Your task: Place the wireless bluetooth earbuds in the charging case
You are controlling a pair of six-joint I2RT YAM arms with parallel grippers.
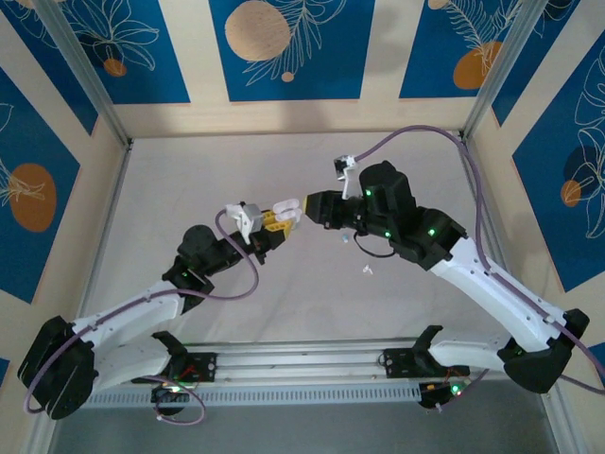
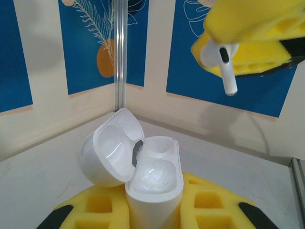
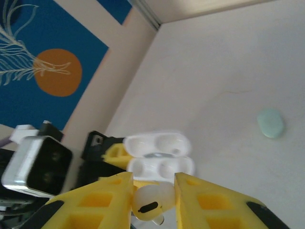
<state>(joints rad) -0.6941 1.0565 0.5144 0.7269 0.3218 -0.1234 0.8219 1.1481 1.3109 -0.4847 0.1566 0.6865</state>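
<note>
A glossy white stemmed earbud (image 3: 152,204) is pinched between the yellow foam pads (image 3: 100,200) of the right gripper (image 3: 153,190). It is held close to, but apart from, the open white plastic charging case (image 2: 155,176) (lid (image 2: 110,148) hinged back), which is clamped upright in the left gripper (image 2: 155,214).

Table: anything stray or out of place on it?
Yes. A small pale teal piece lies loose on the table, well apart from the open charging case. Nothing looks spilled or damaged.
</note>
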